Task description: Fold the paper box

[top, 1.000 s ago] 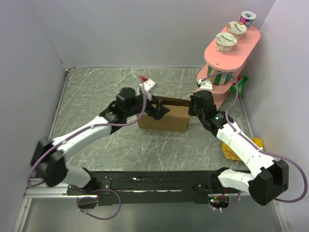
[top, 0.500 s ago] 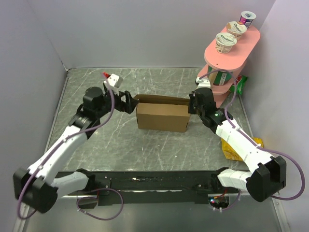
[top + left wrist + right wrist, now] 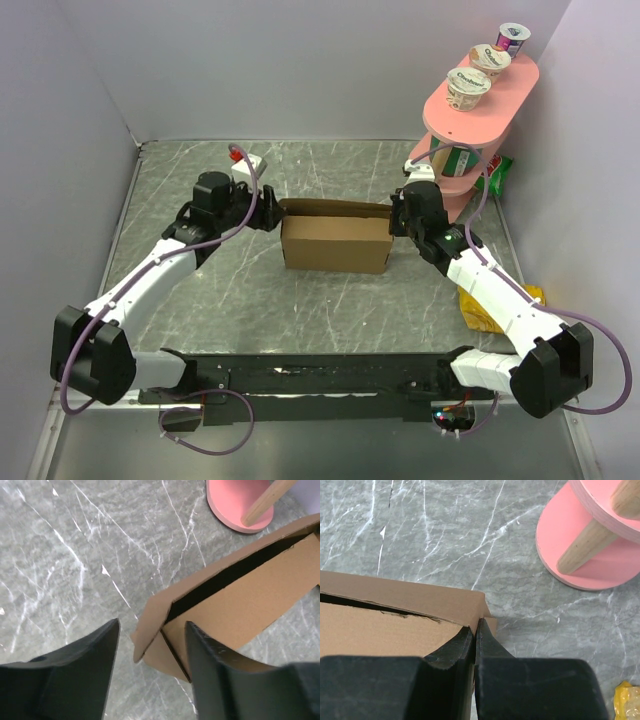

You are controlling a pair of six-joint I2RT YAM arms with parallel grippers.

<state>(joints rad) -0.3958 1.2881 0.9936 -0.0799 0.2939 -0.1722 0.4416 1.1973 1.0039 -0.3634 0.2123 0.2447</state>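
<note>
**Box upright at mid-desk, one end pinched, the other straddled**

The paper box (image 3: pixel 335 243) stands a little above the centre of the overhead frame on the grey marbled desk (image 3: pixel 250 300). It is plain brown cardboard, already a shallow rectangular shape, with its long front wall facing the bottom of the frame. A rear panel rises slightly behind the front wall, and a dark slit shows between the two.

The right end effector (image 3: pixel 398 218) is at the box's right end. In its wrist view the fingers (image 3: pixel 455 650) are clenched tight together on the cardboard edge at that corner.

The left end effector (image 3: pixel 268 212) is at the box's left end, released, with its two fingers (image 3: pixel 100 650) spread apart. The loose corner flap at that end lies in the gap between them. Whether either finger touches the cardboard cannot be told.

At the upper right of the overhead frame stands a pink tiered stand (image 3: pixel 480 110), with yogurt cups (image 3: pixel 468 88) on its top shelf. Its round base sits just beyond the box's right end. A yellow packet (image 3: pixel 480 312) lies at the right edge of the desk, partly under the right arm.
</note>
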